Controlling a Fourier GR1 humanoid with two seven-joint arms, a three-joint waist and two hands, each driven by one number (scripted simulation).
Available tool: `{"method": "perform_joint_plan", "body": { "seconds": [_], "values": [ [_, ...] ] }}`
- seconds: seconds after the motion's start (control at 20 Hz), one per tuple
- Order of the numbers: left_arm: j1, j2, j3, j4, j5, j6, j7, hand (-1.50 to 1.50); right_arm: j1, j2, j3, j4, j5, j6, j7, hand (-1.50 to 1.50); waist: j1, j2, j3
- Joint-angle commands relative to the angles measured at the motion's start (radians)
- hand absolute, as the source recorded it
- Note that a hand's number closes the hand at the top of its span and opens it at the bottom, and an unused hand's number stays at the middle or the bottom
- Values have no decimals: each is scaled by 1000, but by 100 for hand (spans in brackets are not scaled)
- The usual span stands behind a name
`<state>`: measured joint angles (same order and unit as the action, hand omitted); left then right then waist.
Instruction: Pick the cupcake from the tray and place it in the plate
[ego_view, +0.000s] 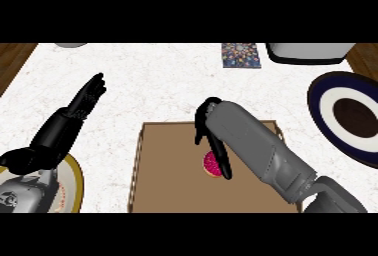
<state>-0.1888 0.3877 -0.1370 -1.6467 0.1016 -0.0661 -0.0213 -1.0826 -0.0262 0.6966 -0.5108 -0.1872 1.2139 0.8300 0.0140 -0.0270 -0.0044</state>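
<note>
1. Grey right forearm (273, 160) fills the near right of the head view, slanting up and left over the tray (166, 165); it is the arm at work
2. Its right hand (210, 135) hangs over the middle of the tray, fingers (221, 160) curled downward; one of them crosses the pink cupcake (210, 165), but they look still open, not yet closed about it, though the forearm hides much of the hand
3. That cupcake sits just below and under those fingers, touching them, over the tray's brown floor; whether it is lifted or resting there I cannot tell, and no long axis can be read from this rounded shape
4. Well to the right of the fingers and somewhat farther off lies the dark blue and white plate (347, 117) on the tabletop (162, 85); nothing is in it, and I judge it the goal, so the coming move runs rightward
5. Left hand (88, 95) rests far to the left, fingers straight and released, holding nothing, much farther from the cupcake
6. Beneath the left forearm a cream plate (74, 185) shows its rim; its contents are hidden
</note>
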Motion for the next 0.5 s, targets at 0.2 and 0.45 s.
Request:
{"method": "perform_joint_plan", "body": {
  "seconds": [0.2,0.45],
  "values": [
    [-8,0,28,12,-8,-8,6,0,145,-1,35,-152,20,90,-42,150,-24,23,5],
    [46,-5,43,-25,-2,2,13,0,285,-108,73,-466,155,-55,-147,150,-46,13,7]
  ]
}}
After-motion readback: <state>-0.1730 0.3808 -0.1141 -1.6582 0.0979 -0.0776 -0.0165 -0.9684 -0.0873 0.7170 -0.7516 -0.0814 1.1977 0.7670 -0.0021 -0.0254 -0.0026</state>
